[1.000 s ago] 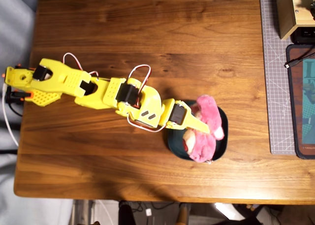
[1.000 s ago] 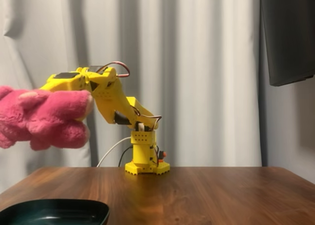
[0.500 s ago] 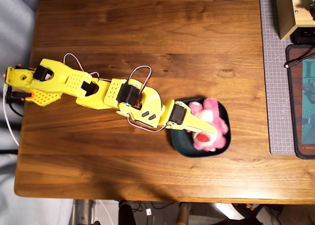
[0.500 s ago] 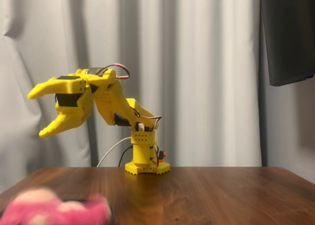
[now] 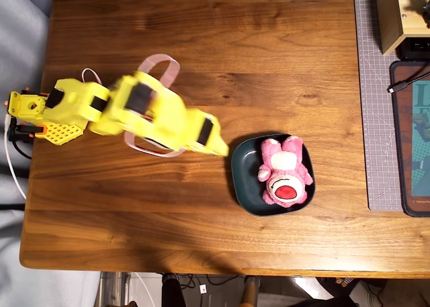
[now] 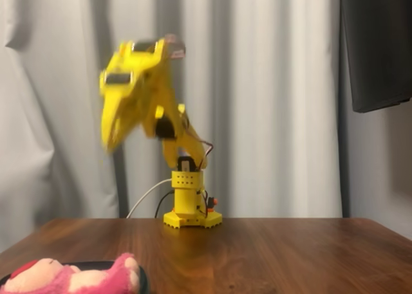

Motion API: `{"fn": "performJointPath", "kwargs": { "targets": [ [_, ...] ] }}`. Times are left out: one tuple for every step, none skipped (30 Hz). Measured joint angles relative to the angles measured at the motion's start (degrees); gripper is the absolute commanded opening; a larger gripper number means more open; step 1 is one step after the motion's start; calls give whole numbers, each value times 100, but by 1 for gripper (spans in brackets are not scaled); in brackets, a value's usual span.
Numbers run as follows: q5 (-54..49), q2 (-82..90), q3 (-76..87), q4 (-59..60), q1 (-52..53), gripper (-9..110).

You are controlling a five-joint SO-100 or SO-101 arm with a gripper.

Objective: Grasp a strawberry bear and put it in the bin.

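Landmark: the dish (image 5: 243, 179), dark teal, glossy, square with rounded corners, shallow.

Overhead view. Plush bear (image 5: 286, 171) lies inside the dish, filling most of its right part. Fluffy pink fur, white muzzle, big red mouth patch facing up, head toward the near rim of the dish, feet toward the far rim. One arm reaches over the right rim.

Table (image 5: 201, 38): dark brown wood, smooth, grain running left to right, edges rounded.

Arm (image 5: 127, 105): bright yellow plastic, blocky segments, black motor faces; motion-blurred. It stretches from its base, well left of the dish, toward the dish. Gripper (image 5: 216, 146) tip sits just left of the dish's upper left corner, apart from the bear. Too blurred to tell whether the fingers are spread or closed; nothing visibly held.

Right of the dish: grey gridded cutting mat (image 5: 375, 105), flat, and a dark tablet-like slab (image 5: 411, 139) beyond it.

Fixed view. Bear (image 6: 71, 278) low at left, lying in the dish (image 6: 143, 282). Gripper (image 6: 111, 139) raised high above the table, pointing down, blurred. Pale pleated curtain (image 6: 277, 101) behind.
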Motion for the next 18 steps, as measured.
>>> {"fn": "performJointPath", "kwargs": {
  "targets": [
    [0,378,334,0,-44,1],
    [0,712,650,0,-53,1],
    [0,1099,1002,0,-44,1],
    [0,1468,1415,0,18,0],
    [0,1907,1890,0,114,0],
    [0,2373,2426,0,220,0],
    [0,2909,3023,0,334,0],
    [0,3472,3621,0,457,0],
    [0,4043,4210,0,589,0],
    [0,4649,4816,0,677,0],
    [0,5238,5353,0,738,0],
    [0,5854,5897,-62,791,0],
    [0,6478,6460,-105,809,0],
    [0,7110,7049,-325,835,0],
    [0,7752,7682,-606,905,0],
    [0,8464,8358,-958,984,0],
    [0,9202,9079,-1301,1116,0],
    [0,9958,9791,-1626,1169,0]
  ]
}}
